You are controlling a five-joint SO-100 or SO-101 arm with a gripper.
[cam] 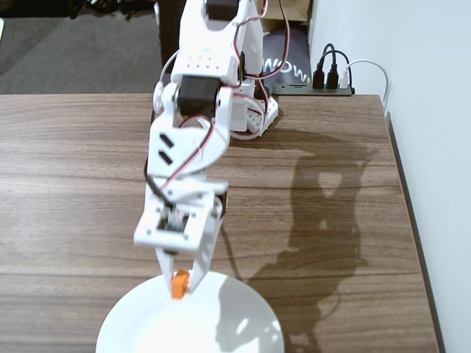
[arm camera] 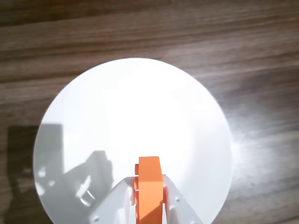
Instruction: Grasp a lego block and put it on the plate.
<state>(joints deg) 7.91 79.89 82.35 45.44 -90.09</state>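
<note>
My white gripper (cam: 179, 285) hangs over the rim of the round white plate (cam: 235, 323), shut on the small orange lego block (cam: 178, 284). In the wrist view the lego block (arm camera: 149, 189) stands on edge between the two white fingers (arm camera: 176, 203), its studs facing left. The gripper (arm camera: 149, 196) holds it above the plate (arm camera: 140, 107), whose whole disc lies below and ahead. The block is off the plate's surface; its shadow falls on the plate to the left.
A brown wooden table (cam: 331, 220) carries everything. The arm's base (cam: 246, 110) stands at the far edge. Behind it a power strip with plugs (cam: 327, 77) lies by the white wall at the right. The table's right edge (cam: 412, 220) runs close to the wall.
</note>
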